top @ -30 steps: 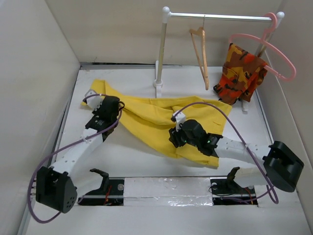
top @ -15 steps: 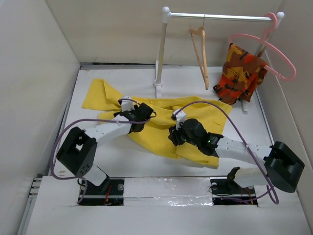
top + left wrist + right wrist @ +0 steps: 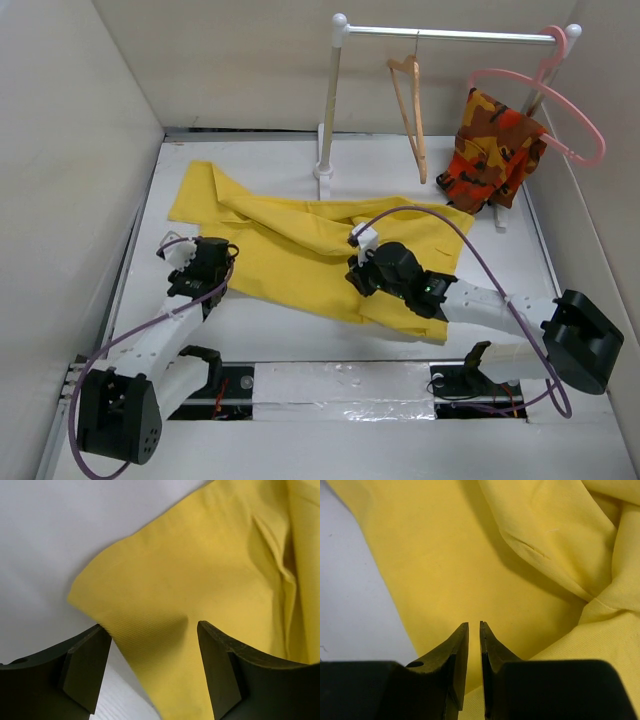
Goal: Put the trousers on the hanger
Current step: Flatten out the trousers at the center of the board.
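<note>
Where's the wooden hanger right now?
In the top view, the hanger hangs from the rail near its left end, between the white post and the camouflage garment.

Yellow trousers (image 3: 320,255) are lying spread out and rumpled across the table, while the slim wooden hanger (image 3: 410,100) hangs bare off the rail.

Item count: one pair of yellow trousers (image 3: 300,245); two hangers, comprising one tan wooden hanger (image 3: 418,130) and one pink plastic hanger (image 3: 597,135); one camouflage garment (image 3: 495,150); one garment rail (image 3: 460,35); two grippers, namely left gripper (image 3: 150,630) and right gripper (image 3: 474,626)
</note>
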{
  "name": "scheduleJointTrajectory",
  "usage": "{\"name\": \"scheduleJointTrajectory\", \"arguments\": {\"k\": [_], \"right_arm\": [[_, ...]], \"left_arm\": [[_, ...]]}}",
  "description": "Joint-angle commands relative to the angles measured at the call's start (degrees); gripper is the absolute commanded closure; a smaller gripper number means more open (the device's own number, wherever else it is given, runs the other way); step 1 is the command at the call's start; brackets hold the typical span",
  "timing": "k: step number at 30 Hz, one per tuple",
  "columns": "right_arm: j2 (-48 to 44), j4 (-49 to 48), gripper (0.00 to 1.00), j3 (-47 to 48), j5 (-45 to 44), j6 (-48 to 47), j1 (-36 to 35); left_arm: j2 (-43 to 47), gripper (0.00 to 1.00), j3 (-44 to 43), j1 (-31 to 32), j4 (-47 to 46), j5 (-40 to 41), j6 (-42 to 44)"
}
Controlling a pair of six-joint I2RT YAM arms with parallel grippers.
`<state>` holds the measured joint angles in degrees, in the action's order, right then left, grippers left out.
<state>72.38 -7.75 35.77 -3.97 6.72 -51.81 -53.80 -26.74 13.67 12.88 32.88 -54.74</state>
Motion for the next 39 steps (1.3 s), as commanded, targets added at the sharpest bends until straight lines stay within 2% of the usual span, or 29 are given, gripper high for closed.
{"name": "scheduleJointTrajectory", "arguments": {"k": [1, 7, 12, 14, 15, 16, 17, 18, 19, 21, 25, 27, 30, 33, 35, 37, 39], "right_arm": [[-0.05, -2.9, 0.79, 4.12, 1.69, -3.03, -2.93], [0.75, -2.62, 0.77, 5.72, 0.01, -2.51, -4.26], [0.67, -1.75, 0.76, 4.75, -0.59, -1.98, -4.26], [-0.74, -1.22, 0.75, 3.61, -3.4, -0.92, -4.26], [-1.71, -1.04, 0.72, 3.0, -4.46, -0.66, -4.26], [-3.8, 0.87, 0.69, 2.03, -5.86, 0.56, -4.26], [-5.13, 2.2, 0.65, 1.42, -9.1, 1.44, -4.26], [-6.53, 3.43, 0.51, 0.63, -10.78, 2.67, -2.78], [-9.59, 5.96, 0.45, -1.56, -12.45, 5.99, -1.64], [-13.3, 7.57, 0.33, -4.29, -14.05, 8.91, 1.61], [-24.37, 14.58, 0.31, -10.88, -17.11, 17.15, 12.33], [-30.5, 16.18, 0.32, -13.87, -17.74, 18.06, 20.23], [-34.14, 16.71, 0.31, -15.46, -16.34, 17.8, 30.52], [-32.14, 14.08, 0.26, -15.29, -16.77, 17.1, 33.44], [-27.4, 12.68, 0.26, -13.1, -17.31, 17.54, 34.84], [-20.4, 8.75, 0.26, -12.13, -14.33, 17.89, 38.7], [-14.58, 4.86, 0.27, -11.78, -7.22, 18.41, 42.56]], "left_arm": [[1.77, 0.34, 1.34, -2.42, -6.3, -6.25, 0.69], [0.89, 0.33, 2.04, -4.44, -1.9, -2.12, -3.25], [-2.09, 0.39, 4.15, -6.11, -9.6, -4.67, -5.02], [-4.72, 0.54, 4.07, -6.11, -11.12, -3.8, -6.16], [-5.43, 0.65, 3.63, -6.11, -11.47, -3.18, -6.52], [-5.96, 0.84, 3.1, -6.11, -11.48, -1.87, -6.78], [-6.57, 0.9, 1.97, -6.11, -11.48, -1.42, -6.96], [-6.67, 0.97, 1.17, -6.11, -11.04, -0.98, -6.87], [-6.58, 1.0, 0.38, -6.11, -10.26, -0.02, -6.87], [-5.97, 1.0, -2.34, -6.11, -8.68, 0.69, -5.74], [-2.46, 1.0, -5.86, -6.11, -3.58, 2.36, -3.54], [1.58, 1.0, -8.32, -6.11, -0.16, 2.8, -2.04], [7.82, 1.0, -10.78, -6.11, 1.61, 4.38, 2.43], [11.87, 1.0, -13.94, -6.11, 4.24, 5.44, 5.17], [13.19, 1.0, -14.83, -6.11, 4.6, 4.48, 5.87], [13.55, 1.0, -14.83, -6.11, 4.78, 2.55, 6.22], [13.81, 1.0, -14.13, -6.11, 5.39, 1.66, 6.05]]}}
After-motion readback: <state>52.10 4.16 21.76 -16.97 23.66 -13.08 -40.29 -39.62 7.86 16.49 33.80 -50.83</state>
